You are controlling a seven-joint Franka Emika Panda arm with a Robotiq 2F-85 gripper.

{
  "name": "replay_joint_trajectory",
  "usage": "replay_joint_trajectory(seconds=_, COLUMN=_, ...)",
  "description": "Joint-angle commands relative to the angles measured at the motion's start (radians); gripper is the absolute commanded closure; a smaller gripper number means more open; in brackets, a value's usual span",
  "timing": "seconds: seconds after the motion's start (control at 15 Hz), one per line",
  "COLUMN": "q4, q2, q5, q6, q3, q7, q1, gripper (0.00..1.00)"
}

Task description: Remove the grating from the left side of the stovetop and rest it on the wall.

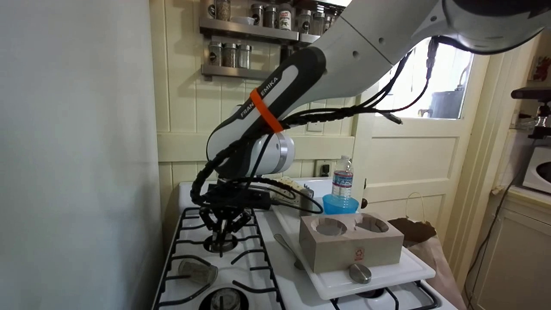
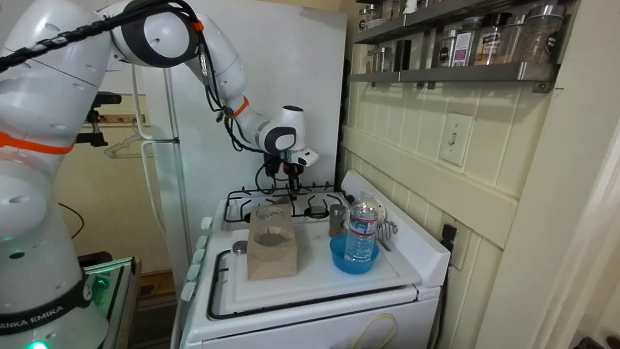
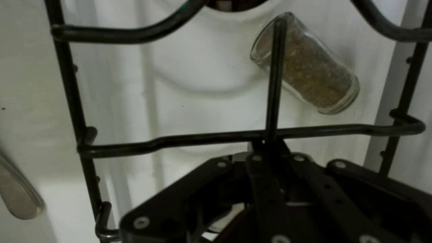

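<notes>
Long blk metal grating, thin rails w/ inward prongs, spans the L side of the white stovetop, fingers pinched together on its ctr bar, glass jar beneath, ends cropped in wrist view, part hidden behind cardboard box in an exterior view, fingertips dim.

I can see a water bottle in a blue bowl over there, brown box on a white tray, plus some glass jar lying sideways lol.
</notes>
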Motion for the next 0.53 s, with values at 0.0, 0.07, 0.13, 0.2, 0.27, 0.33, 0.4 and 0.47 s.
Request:
replay_joint_trajectory(seconds=0.0, q4=-0.038, q2=-0.089, q5=0.036, q6=-0.024, q3=0.007, q7=-0.023, q1=-0.004, gripper=0.98)
replay_joint_trajectory(seconds=0.07, q4=-0.043, q2=-0.096, q5=0.041, q6=-0.018, q3=0.01, q7=-0.027, q1=-0.006, gripper=0.98)
replay_joint_trajectory(seconds=0.13, q4=-0.049, q2=-0.105, q5=0.043, q6=-0.013, q3=0.011, q7=-0.028, q1=-0.006, gripper=0.98)
replay_joint_trajectory(seconds=0.2, q4=-0.05, q2=-0.11, q5=0.045, q6=-0.014, q3=0.012, q7=-0.028, q1=-0.007, gripper=0.98)
replay_joint_trajectory(seconds=0.27, q4=-0.052, q2=-0.114, q5=0.049, q6=-0.015, q3=0.013, q7=-0.027, q1=-0.008, gripper=0.98)
replay_joint_trajectory(seconds=0.33, q4=-0.054, q2=-0.116, q5=0.05, q6=-0.014, q3=0.013, q7=-0.027, q1=-0.008, gripper=0.98)
replay_joint_trajectory(seconds=0.4, q4=-0.058, q2=-0.119, q5=0.066, q6=-0.006, q3=0.025, q7=-0.045, q1=-0.017, gripper=0.98)
replay_joint_trajectory(seconds=0.47, q4=-0.058, q2=-0.121, q5=0.11, q6=-0.004, q3=0.053, q7=-0.089, q1=-0.038, gripper=0.98)
